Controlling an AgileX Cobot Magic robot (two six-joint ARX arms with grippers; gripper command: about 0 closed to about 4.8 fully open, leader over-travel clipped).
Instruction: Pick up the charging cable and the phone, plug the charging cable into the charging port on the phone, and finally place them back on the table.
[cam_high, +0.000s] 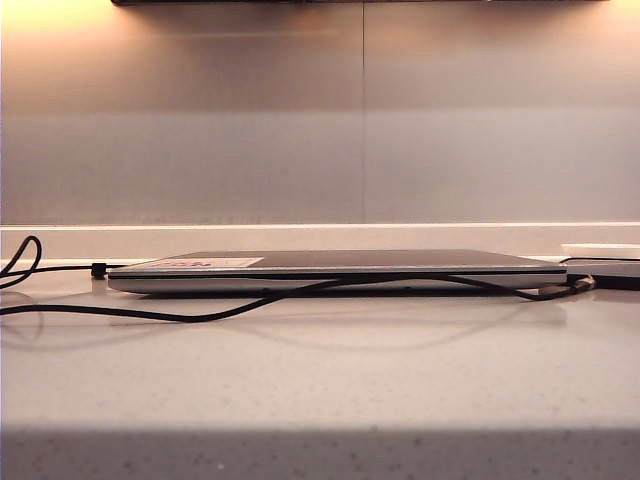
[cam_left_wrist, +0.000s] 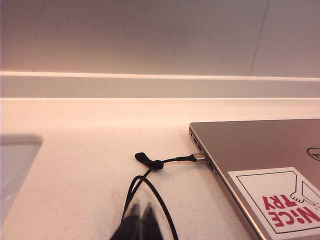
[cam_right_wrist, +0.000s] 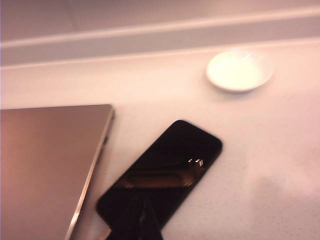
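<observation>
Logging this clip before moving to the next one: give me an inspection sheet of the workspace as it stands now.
Surface: pale speckled table, glossy, nothing spilled.
Job's things: phone flat on the table beside the laptop, face up; charging cable lying along the laptop's front, plug end close to the laptop's edge.
Clutter: closed silver laptop with a red-lettered sticker; white dish behind the phone.
Grippers: left gripper over the cable, jaws nearly shut, most likely on it; right gripper over the phone's near end, jaws shut, holding nothing.
Cables: only the charging cable.
Surroundings: plain wall panels, warm light top left.

laptop (cam_high: 340, 268) flat on table (cam_high: 320, 380) | charging cable (cam_high: 200, 314) trails across front
</observation>
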